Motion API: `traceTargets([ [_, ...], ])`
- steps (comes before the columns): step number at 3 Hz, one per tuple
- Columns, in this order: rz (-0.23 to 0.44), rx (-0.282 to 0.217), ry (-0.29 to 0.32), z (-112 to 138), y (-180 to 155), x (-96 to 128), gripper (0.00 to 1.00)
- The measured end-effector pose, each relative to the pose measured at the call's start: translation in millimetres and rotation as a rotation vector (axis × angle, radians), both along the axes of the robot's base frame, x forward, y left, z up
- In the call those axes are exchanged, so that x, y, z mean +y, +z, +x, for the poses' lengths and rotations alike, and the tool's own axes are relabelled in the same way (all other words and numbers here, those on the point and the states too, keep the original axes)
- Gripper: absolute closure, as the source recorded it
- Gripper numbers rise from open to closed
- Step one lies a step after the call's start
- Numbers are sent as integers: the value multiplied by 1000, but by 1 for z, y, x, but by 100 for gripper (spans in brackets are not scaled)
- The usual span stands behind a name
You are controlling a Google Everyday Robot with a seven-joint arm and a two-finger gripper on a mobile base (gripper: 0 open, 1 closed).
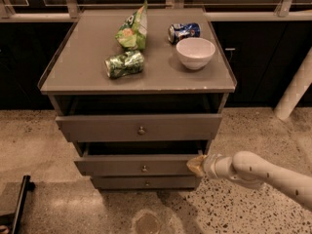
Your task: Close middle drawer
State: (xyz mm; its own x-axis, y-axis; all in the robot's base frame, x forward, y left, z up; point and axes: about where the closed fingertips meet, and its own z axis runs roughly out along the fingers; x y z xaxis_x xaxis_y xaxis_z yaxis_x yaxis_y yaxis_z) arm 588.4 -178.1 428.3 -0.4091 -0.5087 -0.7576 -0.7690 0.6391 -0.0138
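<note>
The middle drawer [141, 165] is the second of three in a grey-brown cabinet [136, 82]. It has a low wide front with a small round metal knob and stands partly pulled out, further forward than the lowest drawer [146, 182]. My gripper [196, 165], on a white arm coming in from the right, touches the right end of the middle drawer's front. The top drawer [140, 127] also stands a little open.
On the cabinet top lie a green chip bag [133, 29], a crushed green can [125, 64], a blue can [184, 31] and a white bowl [195, 52]. A white post [295, 91] stands at the right. A black object [17, 204] lies on the speckled floor at the lower left.
</note>
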Motion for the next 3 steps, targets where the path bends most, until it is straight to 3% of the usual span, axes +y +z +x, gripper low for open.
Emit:
traceTargets([
  [1,-33,-49,-34,29,7,-8,100],
  [2,-47,-61,-68,43,5,-18,100],
  [3,-47,-61,-68,41,5,-16,100],
])
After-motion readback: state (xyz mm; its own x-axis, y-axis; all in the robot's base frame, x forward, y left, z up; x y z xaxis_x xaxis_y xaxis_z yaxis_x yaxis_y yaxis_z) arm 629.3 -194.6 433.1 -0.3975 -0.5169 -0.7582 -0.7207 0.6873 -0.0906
